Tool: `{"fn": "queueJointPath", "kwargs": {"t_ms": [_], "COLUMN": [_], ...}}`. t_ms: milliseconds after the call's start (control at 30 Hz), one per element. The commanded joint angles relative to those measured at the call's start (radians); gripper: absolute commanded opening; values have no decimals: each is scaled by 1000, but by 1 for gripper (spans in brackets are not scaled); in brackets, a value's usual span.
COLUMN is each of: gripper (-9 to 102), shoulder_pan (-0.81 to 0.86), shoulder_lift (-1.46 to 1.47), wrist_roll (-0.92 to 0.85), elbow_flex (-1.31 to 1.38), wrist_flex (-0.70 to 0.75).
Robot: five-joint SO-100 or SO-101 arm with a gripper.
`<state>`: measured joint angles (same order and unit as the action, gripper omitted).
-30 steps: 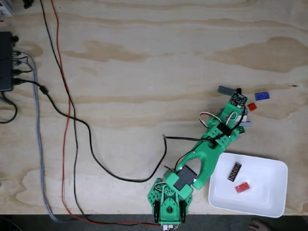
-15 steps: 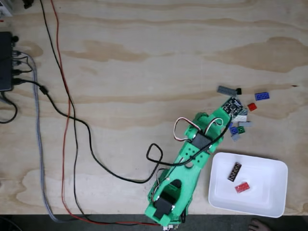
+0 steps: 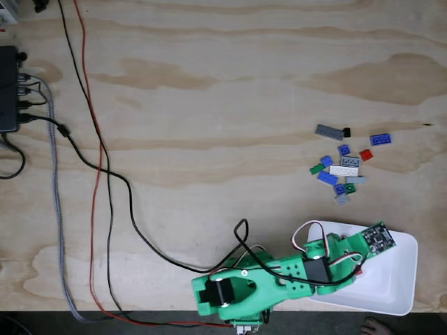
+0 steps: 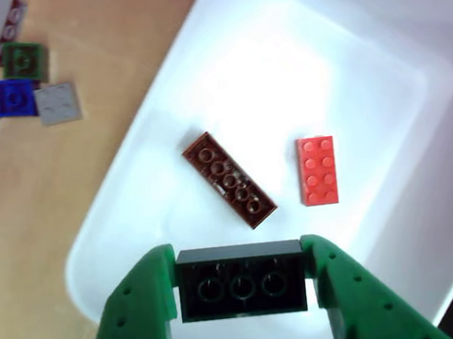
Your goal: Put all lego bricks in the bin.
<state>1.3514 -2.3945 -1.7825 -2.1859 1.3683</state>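
My gripper [image 4: 240, 263] is shut on a black lego brick [image 4: 243, 291], held just above the near end of the white bin [image 4: 131, 187]. A brown brick [image 4: 229, 179] and a red brick [image 4: 317, 170] lie on the bin floor. In the fixed view the green arm [image 3: 293, 271] reaches right over the bin [image 3: 401, 283], and its camera board [image 3: 377, 239] covers the fingers. Several loose lego bricks [image 3: 339, 169] lie clustered on the table above the bin, with a grey plate [image 3: 327, 131], a blue brick [image 3: 380, 139] and a red one [image 3: 365, 155] nearby.
Black, red and grey cables [image 3: 98, 174] trail across the left half of the plywood table [image 3: 209, 105]. A black box [image 3: 8, 87] sits at the left edge. A cable loop [image 3: 241, 230] rises beside the arm's base.
The arm pulled back from the brick cluster and swung right and down, ending over the bin with the black brick between its fingers.
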Motion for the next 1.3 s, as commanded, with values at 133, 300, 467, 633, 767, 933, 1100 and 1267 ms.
{"fn": "queueJointPath", "kwargs": {"t_ms": [133,300,467,633,767,933,1100,1267], "gripper": [38,38,39,32,28,26,28,28], "shoulder_pan": [75,-218,-577,-641,-618,-545,-462,-350], "shoulder_lift": [124,264,538,807,904,914,893,873], "wrist_roll": [87,291,402,385,293,150,81,46], "elbow_flex": [-110,288,657,687,540,365,295,232], "wrist_flex": [-351,-44,74,6,-87,-202,-290,-370]}}
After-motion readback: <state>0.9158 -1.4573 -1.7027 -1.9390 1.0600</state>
